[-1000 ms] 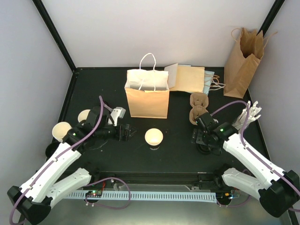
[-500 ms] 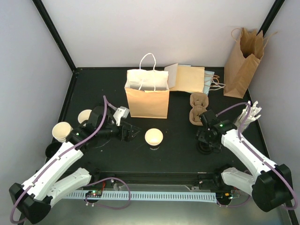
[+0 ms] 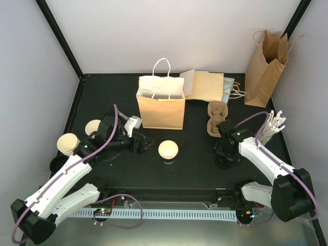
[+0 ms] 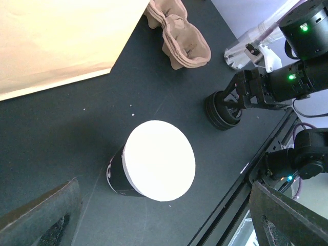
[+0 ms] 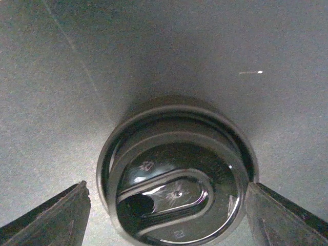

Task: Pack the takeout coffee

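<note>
One takeout coffee cup stands at the table's middle with a pale round top, a dark side and no black lid on it; the left wrist view shows the cup just ahead. My left gripper lies a short way to its left, open and empty, as the left gripper fingers show. My right gripper hangs over a black lid. In the right wrist view the lid lies between the right gripper fingers, the left one still apart from its rim.
An upright kraft bag stands open behind the cup. Flat bags and a tall bag are at the back right. A pulp cup carrier lies near the right arm. Two more cups stand far left.
My right gripper has shifted over the black lid and its jaws have narrowed a little. My left gripper has crept right toward the middle cup.
</note>
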`<state>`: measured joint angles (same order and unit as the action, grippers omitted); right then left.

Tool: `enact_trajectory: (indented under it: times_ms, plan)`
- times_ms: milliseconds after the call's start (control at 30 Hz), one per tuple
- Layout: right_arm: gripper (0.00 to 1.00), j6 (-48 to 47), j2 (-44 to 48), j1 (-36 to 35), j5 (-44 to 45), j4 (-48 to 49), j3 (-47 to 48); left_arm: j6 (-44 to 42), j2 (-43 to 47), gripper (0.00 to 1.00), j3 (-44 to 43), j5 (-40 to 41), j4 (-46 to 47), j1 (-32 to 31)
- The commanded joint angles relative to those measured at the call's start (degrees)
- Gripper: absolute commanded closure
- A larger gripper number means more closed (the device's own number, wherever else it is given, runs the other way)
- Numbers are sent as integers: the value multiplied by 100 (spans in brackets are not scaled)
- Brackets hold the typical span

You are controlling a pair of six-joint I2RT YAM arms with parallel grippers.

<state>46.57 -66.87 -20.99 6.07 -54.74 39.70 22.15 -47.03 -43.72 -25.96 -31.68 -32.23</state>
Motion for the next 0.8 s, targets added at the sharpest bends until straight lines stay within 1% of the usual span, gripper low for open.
enact_trajectory:
  times_ms: [0, 133, 300, 433, 500, 767]
  plan:
    - [16, 0, -121, 66, -83, 214, -57, -176, -45, 8, -34, -55, 121, -25]
    - [18, -1, -207, 80, -108, 290, -90, -177, -52, 8, -26, -32, 123, -26]
    - [17, -7, -355, 87, -52, 265, -69, -202, -93, 8, -28, -10, 127, -27]
    - [13, -9, -431, 86, 19, 182, -44, -211, -123, 8, -31, -7, 135, -22]
    - [12, -24, -374, 84, 48, 148, -21, -220, -129, 8, -31, 6, 136, -28]
    - [12, -69, -73, 85, 4, -96, 188, -256, -171, 8, -29, 13, 145, -29]
